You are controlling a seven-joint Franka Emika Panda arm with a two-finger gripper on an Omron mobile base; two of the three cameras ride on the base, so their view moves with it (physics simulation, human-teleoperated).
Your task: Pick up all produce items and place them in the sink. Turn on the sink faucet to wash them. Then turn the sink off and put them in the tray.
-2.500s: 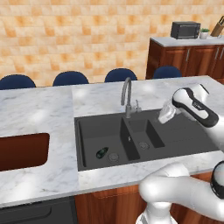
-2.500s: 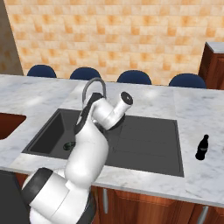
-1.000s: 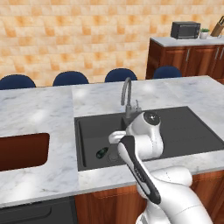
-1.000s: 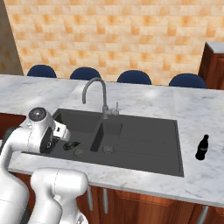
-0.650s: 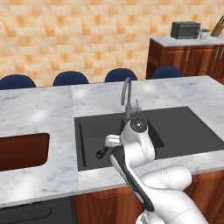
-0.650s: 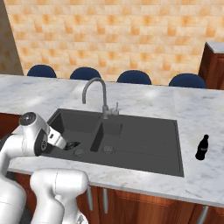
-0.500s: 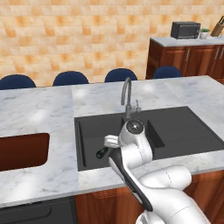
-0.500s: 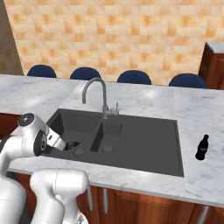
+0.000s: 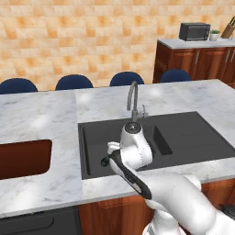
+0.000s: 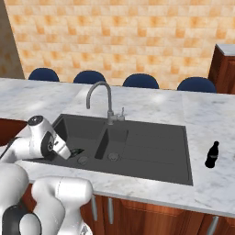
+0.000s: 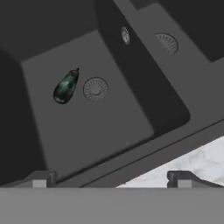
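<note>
A small dark green vegetable (image 11: pixel 65 86), the produce item, lies on the floor of the black sink's (image 11: pixel 92 131) left basin, just left of the round drain (image 11: pixel 95 89). My gripper (image 11: pixel 111 180) hangs open above the basin's near edge, its two fingertips (image 11: pixel 40 179) wide apart with nothing between them, and the vegetable is well ahead of them. From the left base view, my arm bends down into the left basin of the sink (image 9: pixel 193 137), in front of the grey gooseneck faucet (image 9: pixel 132 94). The red-brown tray (image 9: pixel 23 158) is sunk in the counter at the left.
A small black bottle (image 10: pixel 211 154) stands on the marble counter right of the sink. Blue chair backs (image 9: pixel 126 78) line the counter's far side. A microwave (image 9: pixel 194 31) and a knife block (image 9: pixel 228 30) sit on the back cabinet at right.
The arm has swung from the right of the sink down into the left basin and has nearly stopped. The jaws have stayed open. The vegetable has not moved.
</note>
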